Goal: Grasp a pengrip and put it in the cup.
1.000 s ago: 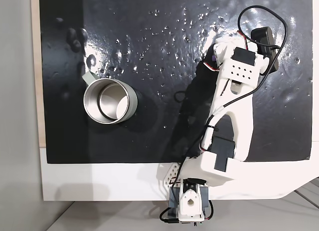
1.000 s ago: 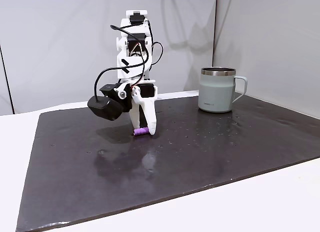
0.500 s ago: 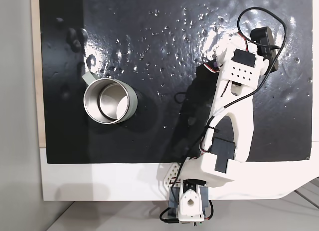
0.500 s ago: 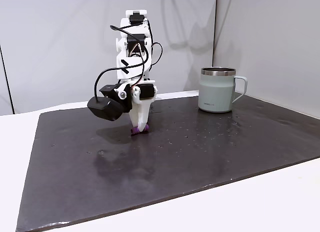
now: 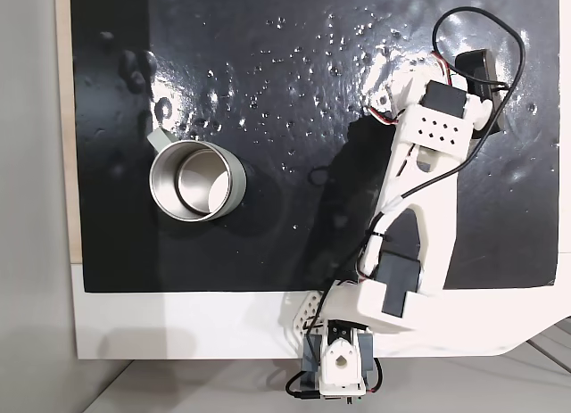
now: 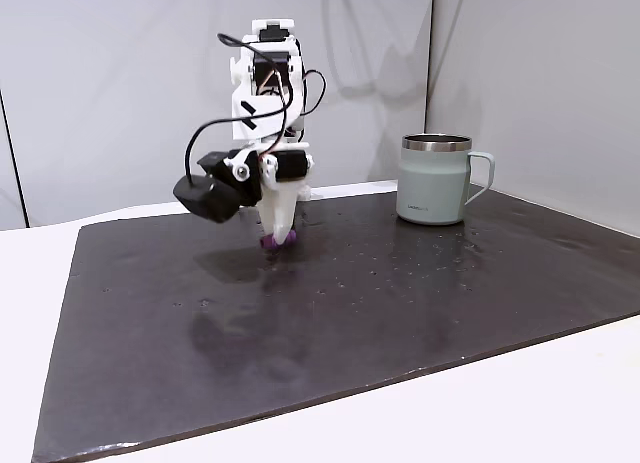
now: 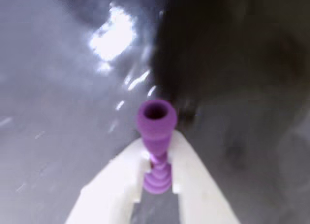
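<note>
Glossy black matting (image 6: 420,313) covers the white tabletop (image 6: 560,403) in front of pale wall panels, its surface speckled with bright glints in the top-down fixed view. Above it the white arm (image 5: 419,226) reaches from its base at the near edge toward the far right of the mat in that view, a black camera module (image 6: 205,195) hanging off the wrist. The gripper (image 7: 157,158) is closed on the pengrip (image 7: 156,137), the two white fingers (image 7: 116,180) pinching its ribbed lower part from either side. In the wrist view the purple tube's long axis runs straight out from between the fingertips, its flared open end (image 7: 155,113) pointing toward the camera. In the side fixed view the gripper (image 6: 276,235) points downward and the pengrip (image 6: 272,242) shows as a small purple spot at the fingertips, just above the mat; whether it touches the surface cannot be told. The cup (image 6: 436,178) stands upright well to the right near the far edge in that view, handle tab to its right; seen from above, the cup (image 5: 194,181) sits on the left side of the mat, well apart from the arm.
</note>
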